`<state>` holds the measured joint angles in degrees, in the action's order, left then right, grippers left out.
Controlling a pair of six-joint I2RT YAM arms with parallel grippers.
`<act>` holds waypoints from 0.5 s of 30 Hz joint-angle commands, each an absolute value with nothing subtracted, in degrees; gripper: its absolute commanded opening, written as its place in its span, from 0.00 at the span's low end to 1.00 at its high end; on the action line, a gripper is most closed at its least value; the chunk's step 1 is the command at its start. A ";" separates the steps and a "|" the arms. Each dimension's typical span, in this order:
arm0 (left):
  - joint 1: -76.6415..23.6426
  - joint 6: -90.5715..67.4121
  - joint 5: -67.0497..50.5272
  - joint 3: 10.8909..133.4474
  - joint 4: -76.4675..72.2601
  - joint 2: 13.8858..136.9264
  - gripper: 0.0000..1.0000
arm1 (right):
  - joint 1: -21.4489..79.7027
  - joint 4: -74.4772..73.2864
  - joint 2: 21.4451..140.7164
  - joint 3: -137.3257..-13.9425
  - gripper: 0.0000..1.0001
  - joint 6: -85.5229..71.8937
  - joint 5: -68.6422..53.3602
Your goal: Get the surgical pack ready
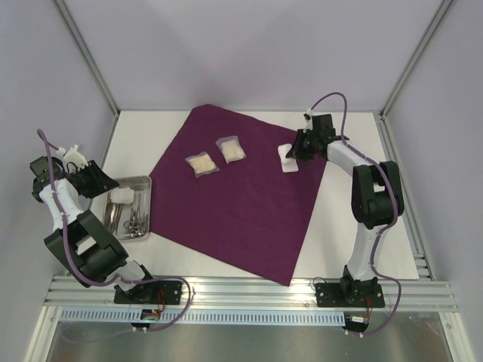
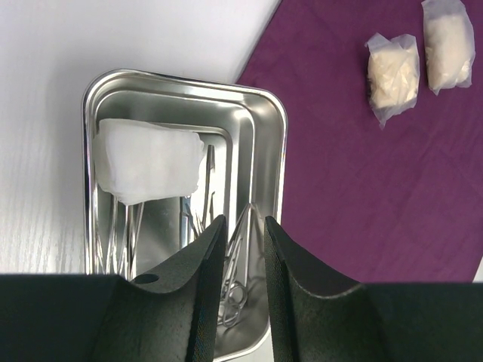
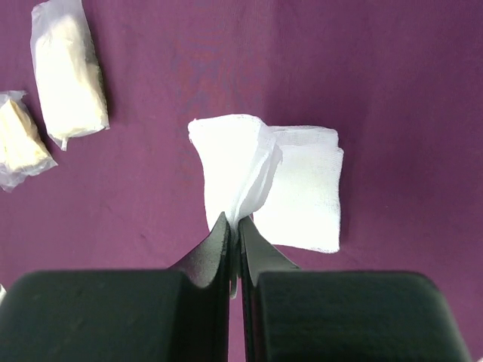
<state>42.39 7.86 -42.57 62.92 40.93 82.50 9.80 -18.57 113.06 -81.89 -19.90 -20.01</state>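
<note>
"Surgical pack (image 1: pixel 234 204), that deep plum-purple fabric drape, lies spread flat as a big square sheet turned cornerwise on the white bench (image 1: pixel 339 226). What's the right claw (image 3: pixel 234 222) doing?"

"It's closed on a raised fold of the white gauze square (image 3: pixel 302 188), near the drape's far right edge. I'd say it's folding it over. It would do best to lower until the gauze lies flat, then part the fingers and lift straight up, so the thin weave doesn't snag or drag along."

"And the left claw (image 2: pixel 243 222)?"

"Slightly parted, holding nothing, hanging over the shiny steel tray (image 2: pixel 283 151) just off the drape's left corner. A white folded pad (image 2: pixel 151 162) and slim metal instruments (image 2: pixel 234 298) lie inside."

"Anything else on the drape?"

"Two clear packets of cream wadding (image 1: pixel 202 164), side by side towards its far corner. The cloth has faint creases. Round it all are pale lilac walls and aluminium posts (image 1: pixel 87 56)."
</note>
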 commanded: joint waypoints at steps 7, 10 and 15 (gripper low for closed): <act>42.19 7.65 -43.15 64.16 40.52 81.30 0.35 | 9.14 -8.37 114.52 -75.87 0.01 -28.03 -19.16; 42.19 7.56 -43.51 64.25 40.52 81.30 0.35 | 8.61 -4.76 113.03 -73.04 0.00 -29.79 -19.25; 42.10 7.03 -43.68 64.42 40.60 81.47 0.35 | 8.44 -4.57 112.15 -71.19 0.00 -29.44 -18.37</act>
<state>42.39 7.62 -42.59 62.92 40.93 82.50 8.73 -8.99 114.08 -71.40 -28.38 -19.84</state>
